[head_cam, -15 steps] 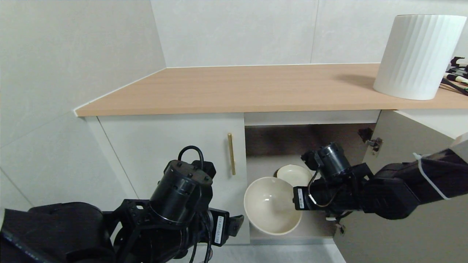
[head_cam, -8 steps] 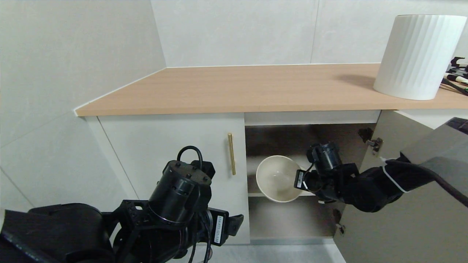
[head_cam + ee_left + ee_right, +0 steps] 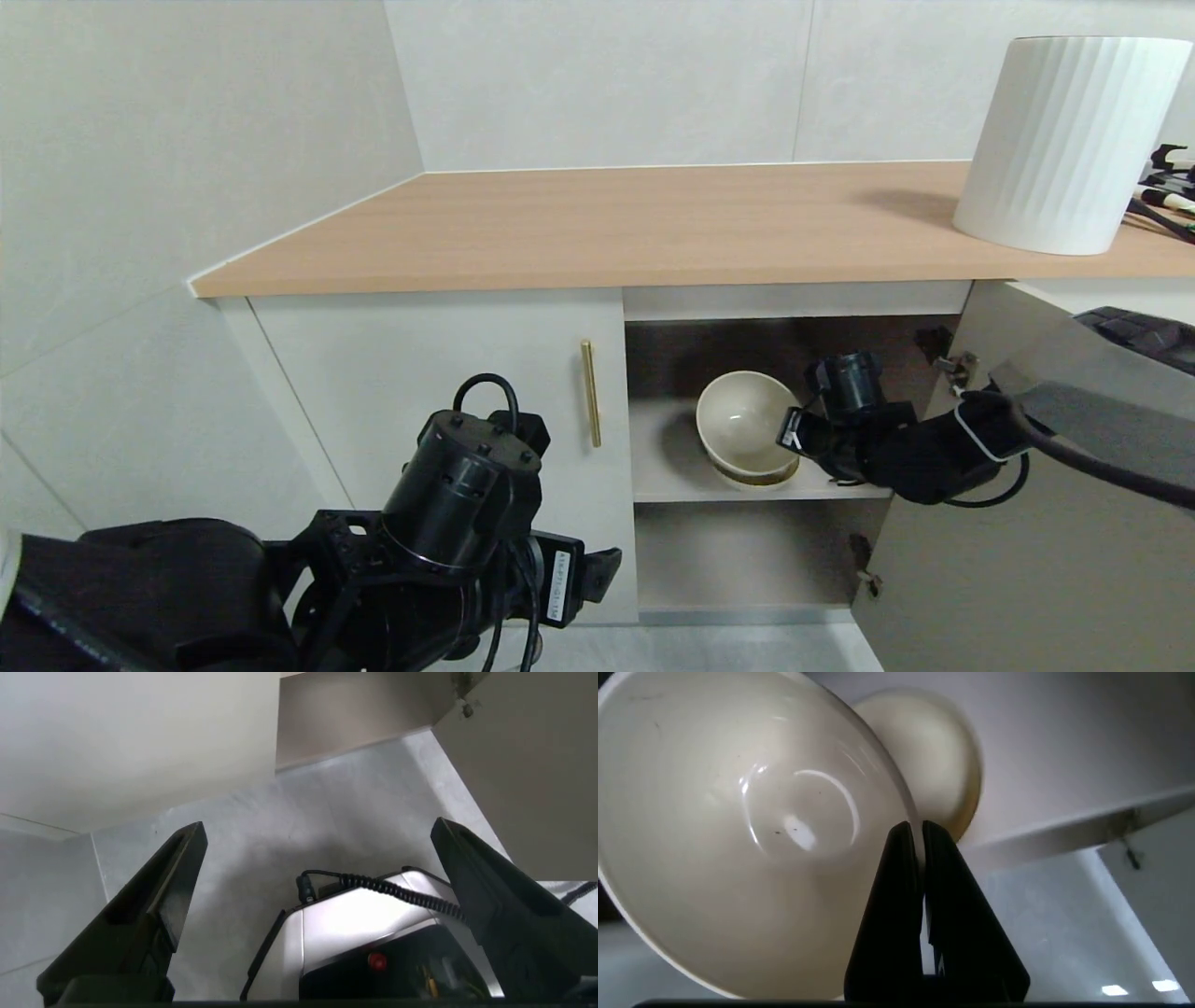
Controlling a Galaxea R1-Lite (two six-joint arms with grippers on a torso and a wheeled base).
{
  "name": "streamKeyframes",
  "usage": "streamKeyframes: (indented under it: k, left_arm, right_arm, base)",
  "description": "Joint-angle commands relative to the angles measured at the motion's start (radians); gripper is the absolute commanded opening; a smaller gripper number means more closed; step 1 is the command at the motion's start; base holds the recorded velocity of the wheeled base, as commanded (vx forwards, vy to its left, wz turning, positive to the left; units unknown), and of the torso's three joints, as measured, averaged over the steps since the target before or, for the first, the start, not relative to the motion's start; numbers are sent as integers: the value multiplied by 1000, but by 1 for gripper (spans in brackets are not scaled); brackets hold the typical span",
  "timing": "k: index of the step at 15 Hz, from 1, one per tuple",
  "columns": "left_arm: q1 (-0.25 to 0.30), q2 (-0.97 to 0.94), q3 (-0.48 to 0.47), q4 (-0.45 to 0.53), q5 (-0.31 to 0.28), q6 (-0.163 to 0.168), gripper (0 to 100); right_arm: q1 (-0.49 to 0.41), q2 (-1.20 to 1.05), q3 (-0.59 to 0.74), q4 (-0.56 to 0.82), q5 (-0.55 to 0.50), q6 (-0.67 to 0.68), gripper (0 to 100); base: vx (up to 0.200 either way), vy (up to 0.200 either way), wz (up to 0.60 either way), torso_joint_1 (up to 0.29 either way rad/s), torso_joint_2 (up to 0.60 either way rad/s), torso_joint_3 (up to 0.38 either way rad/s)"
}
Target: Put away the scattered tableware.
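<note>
A cream bowl (image 3: 738, 422) hangs tilted inside the open cabinet, just over a second bowl (image 3: 758, 473) that rests on the middle shelf (image 3: 672, 476). My right gripper (image 3: 792, 431) is shut on the cream bowl's rim; in the right wrist view the gripper (image 3: 920, 845) pinches the rim of the bowl (image 3: 747, 849), with the other bowl (image 3: 938, 761) behind it. My left gripper (image 3: 318, 882) is held low in front of the shut left cabinet door, its fingers (image 3: 159, 905) wide apart and nothing between them, the floor below.
A wooden counter (image 3: 607, 224) tops the cabinet. A white ribbed container (image 3: 1064, 140) stands at its right end beside some utensils (image 3: 1167, 191). The right cabinet door (image 3: 1018, 467) hangs open beside my right arm. The left door has a gold handle (image 3: 590, 392). The lower compartment (image 3: 738, 560) is bare.
My right arm has moved the cream bowl from in front of the cabinet inward and slightly down, over the bowl on the middle shelf. The left arm stayed still.
</note>
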Motion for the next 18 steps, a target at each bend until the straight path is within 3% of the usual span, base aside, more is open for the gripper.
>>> streamKeyframes:
  k: [1, 11, 18]
  left_arm:
    - [1, 4, 0, -1, 0, -1, 100]
    - [15, 7, -1, -3, 0, -2, 100]
    - [16, 5, 0, -3, 0, -2, 100]
  right_arm:
    - [-22, 56, -48, 1, -15, 0, 0]
    - [-38, 161, -163, 29, -34, -6, 0]
    - [-38, 165, -164, 29, -35, -6, 0]
  base:
    - [0, 0, 0, 0, 0, 0]
    - [0, 0, 0, 0, 0, 0]
    - [0, 0, 0, 0, 0, 0]
